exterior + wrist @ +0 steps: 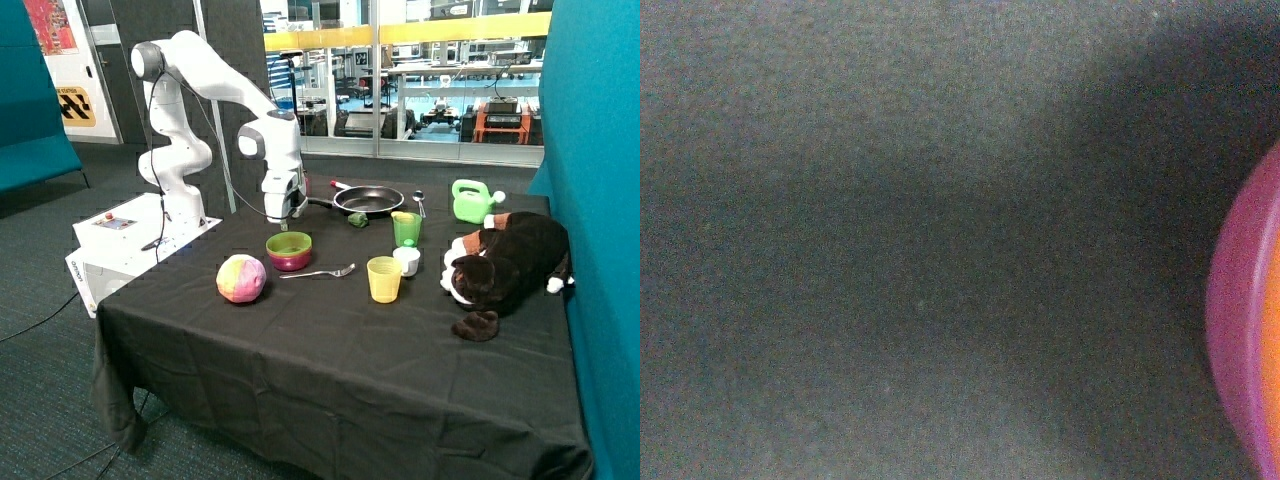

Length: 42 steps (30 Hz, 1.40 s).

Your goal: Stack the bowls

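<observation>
Closest to the wrist cam is just the black tablecloth [920,250], matte and a bit fuzzy, with a curved sliver of the purple bowl [1237,320] at the frame edge and an orange strip [1272,345] inside that rim, so the orange-red one looks nested in the purple. From the outside view the stack [289,250] sits toward the table's far edge on my base's side: round smooth plastic, lime green bowl [289,241] on top, purple wall showing below it, mouths facing straight up, no real long axis since they're round. The orange one is hidden from there. My gripper [284,213] hangs just above the stack's far rim, pointing down; can't tell how it's set. Just beside the stack toward the near edge is a soft-looking ball [241,277] in pink and yellow, and a shiny metal fork [320,272] lies flat next to the bowls. A yellow cup [384,279] and green cup [407,228] stand upright mid-table, a black frying pan [367,200] by the far edge, and a plush dog [505,262] sprawls along the edge away from my base.
</observation>
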Tool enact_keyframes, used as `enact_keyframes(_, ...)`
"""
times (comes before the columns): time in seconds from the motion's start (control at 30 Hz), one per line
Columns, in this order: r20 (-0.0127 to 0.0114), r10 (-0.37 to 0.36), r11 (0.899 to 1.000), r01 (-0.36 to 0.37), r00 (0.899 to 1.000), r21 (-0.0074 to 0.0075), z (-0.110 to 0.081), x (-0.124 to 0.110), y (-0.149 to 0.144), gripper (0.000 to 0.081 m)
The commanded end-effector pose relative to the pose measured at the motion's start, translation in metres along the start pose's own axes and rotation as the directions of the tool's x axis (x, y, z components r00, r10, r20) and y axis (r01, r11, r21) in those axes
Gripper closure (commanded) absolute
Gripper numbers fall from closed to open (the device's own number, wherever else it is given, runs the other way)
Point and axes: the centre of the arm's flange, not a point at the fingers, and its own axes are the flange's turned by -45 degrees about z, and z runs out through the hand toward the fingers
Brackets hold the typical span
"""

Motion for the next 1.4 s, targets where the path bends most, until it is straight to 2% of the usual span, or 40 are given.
enact_keyframes(0.0,0.0035,-0.008,1.0,0.008,1.0,0.0047,-0.01,-0.012,0.0,0.0293)
enact_keyframes(0.6,0.0035,-0.013,1.0,0.013,1.0,0.0047,-0.033,-0.037,-0.002,0.0334)
enact_keyframes(0.9,0.0033,-0.036,0.999,0.036,0.999,0.0048,-0.035,-0.049,-0.006,0.0337)
enact_keyframes(1.37,0.0035,-0.007,1.0,0.007,1.0,0.0047,-0.037,-0.056,0.017,0.0346)
